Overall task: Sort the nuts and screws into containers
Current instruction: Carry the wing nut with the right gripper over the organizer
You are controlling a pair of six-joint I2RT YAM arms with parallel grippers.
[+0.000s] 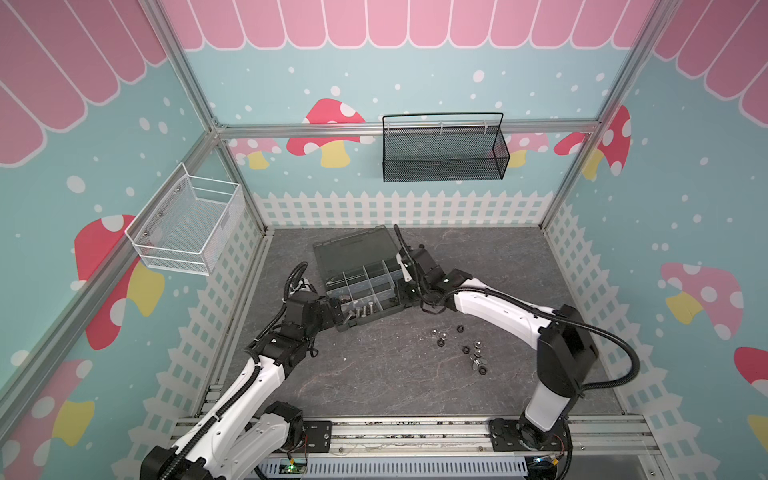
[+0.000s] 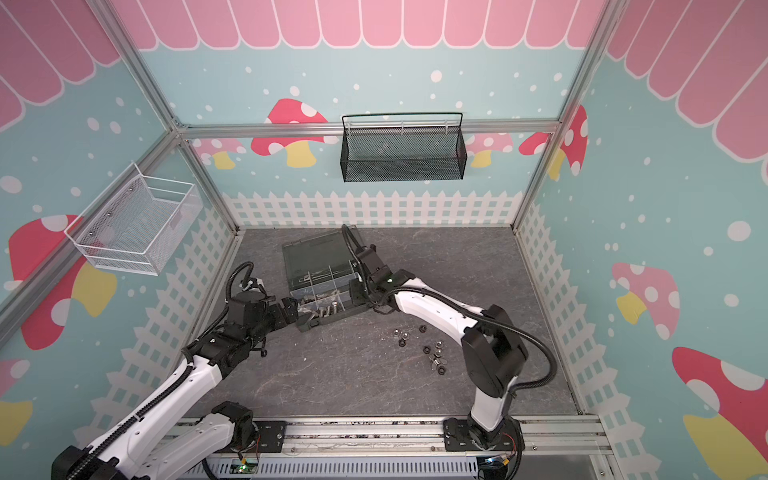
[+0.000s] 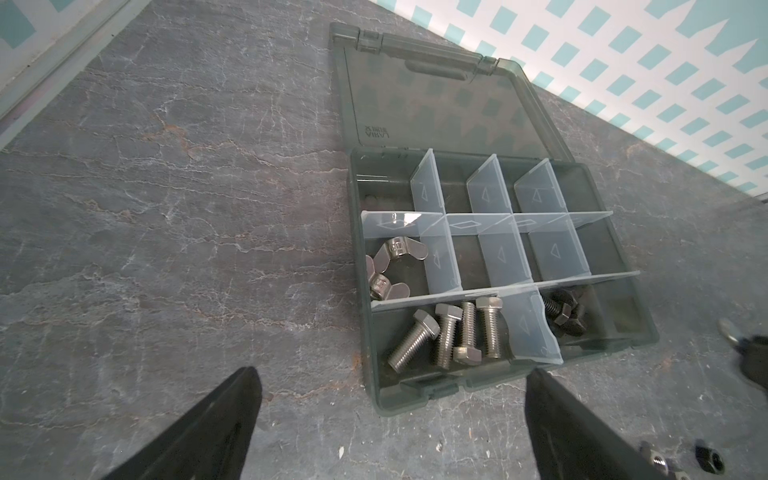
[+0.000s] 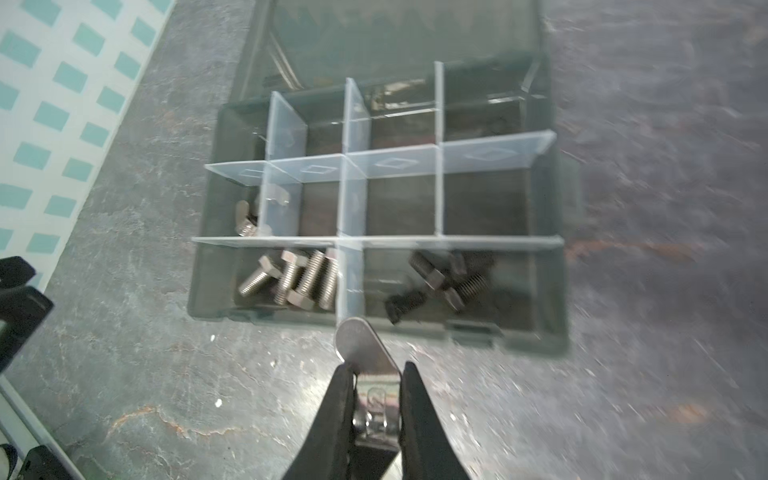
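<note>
The right wrist view is smeared, so fine detail on the far compartments of the organizer box (image 4: pixel 208 286) is lost. In both top views the right gripper (image 1: pixel 405 286) sits under its own wrist and cabling, and its fingertips and load cannot be seen there. In the left wrist view only a cut-off sliver of it shows at the frame edge, beyond the box corner that has the black screws (image 3: pixel 563 313). The box's rearmost row is dark; something small and round lies in one end cell, too dim to name. A few loose nuts (image 3: pixel 708 461) are clipped by the frame edge in that view. The main scatter of loose nuts (image 1: pixel 469 345) lies on the table (image 1: pixel 374 382), well apart from the box.

The right gripper (image 4: pixel 376 370) is pressed together on a silver wing nut (image 4: pixel 361 340), one wing sticking out past the fingertips towards the box's front wall. Whether it hangs over the table or the rim is hard to judge.

The left gripper (image 3: pixel 392 378) is spread wide and holds nothing. Its fingers (image 3: pixel 232 411) frame the box's front wall near the compartment with four silver screws (image 3: pixel 453 332); contact cannot be told. Two wing nuts (image 3: pixel 395 270) lie in the cell behind those screws. The lid (image 3: pixel 436 95) lies open flat behind the box.
</note>
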